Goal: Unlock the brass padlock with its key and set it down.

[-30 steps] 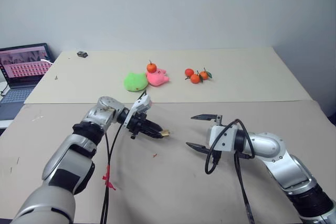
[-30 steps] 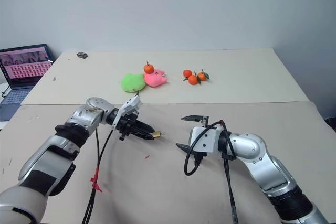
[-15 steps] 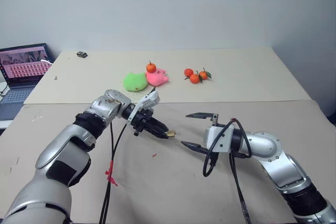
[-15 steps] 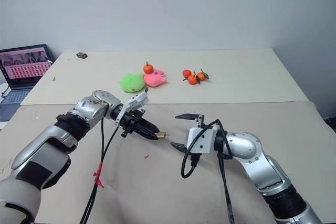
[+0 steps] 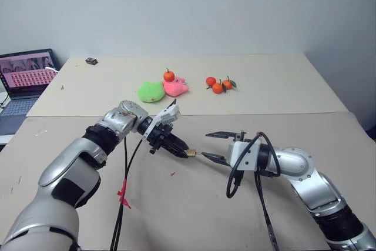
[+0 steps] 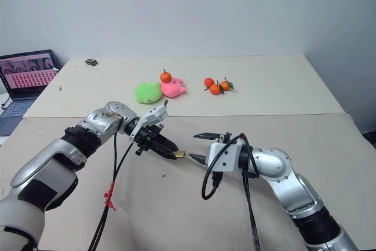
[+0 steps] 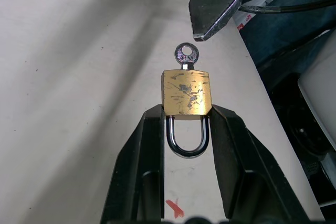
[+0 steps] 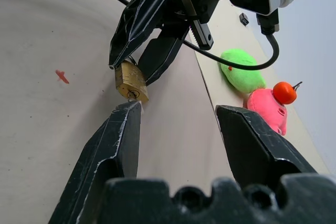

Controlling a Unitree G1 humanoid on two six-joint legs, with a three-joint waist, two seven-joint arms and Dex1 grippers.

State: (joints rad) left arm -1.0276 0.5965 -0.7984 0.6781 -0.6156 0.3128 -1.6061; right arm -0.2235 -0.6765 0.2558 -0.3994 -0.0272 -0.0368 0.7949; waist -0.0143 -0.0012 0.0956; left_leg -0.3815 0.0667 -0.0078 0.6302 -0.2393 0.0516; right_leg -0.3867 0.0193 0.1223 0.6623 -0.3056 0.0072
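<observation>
At frame centre, the left gripper (image 7: 186, 124) pinches the small, rigid, slippery brass padlock (image 7: 187, 92); the right gripper (image 8: 178, 121), half-open and empty, should take its key (image 7: 186, 56).

2 silver-grey jointed arms with black bands, left gripper (image 5: 183, 150) and right gripper (image 5: 212, 146) each showing 2 black tapered fingers, white wrist housings, black cables looping, red tie trailing.

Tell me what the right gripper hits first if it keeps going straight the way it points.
Most likely the key sticking out of the brass padlock, which the left gripper holds up just ahead of the right gripper. One right finger looks almost at it already; exact depth is unclear.
</observation>
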